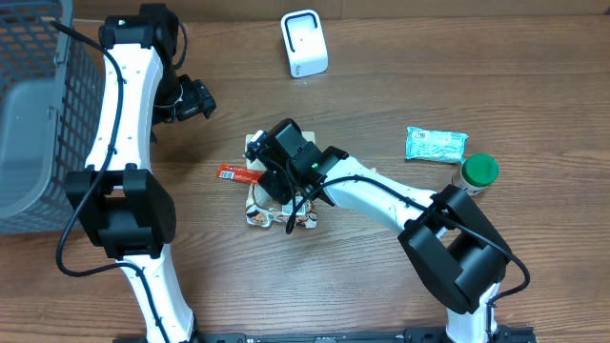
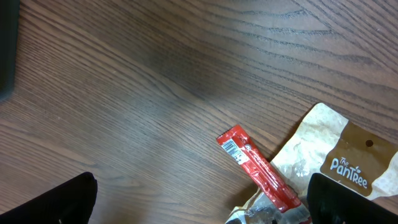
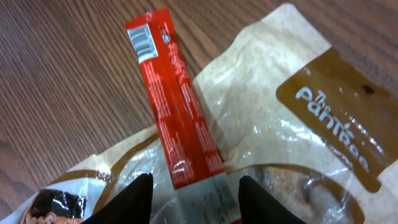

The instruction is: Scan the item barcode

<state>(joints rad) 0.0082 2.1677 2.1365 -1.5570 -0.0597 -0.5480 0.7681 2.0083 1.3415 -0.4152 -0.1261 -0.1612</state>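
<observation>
**A:** Nearest the front edge of the tabletop?

**B:** Found a tan Pantree pouch just front of centre, with food pictures printed on its front part. Found the red stick packet lying across the pouch, with its barcode face up on the end toward the left edge.

**A:** And the right gripper?

**B:** Hung over the stick's other end, jaws parted, fingers straddling it without touching. Gripped nothing.

**A:** Farther back?

**B:** Found the left gripper left of centre over bare wood, jaws spread wide and empty. Toward the right edge, noted a green-lidded jar and, just behind it, a pale green packet.

**A:** At the far edge?

**B:** Noted a white scanner standing upright, well apart from the stick. Along the left edge, noted a grey plastic basket.
</observation>
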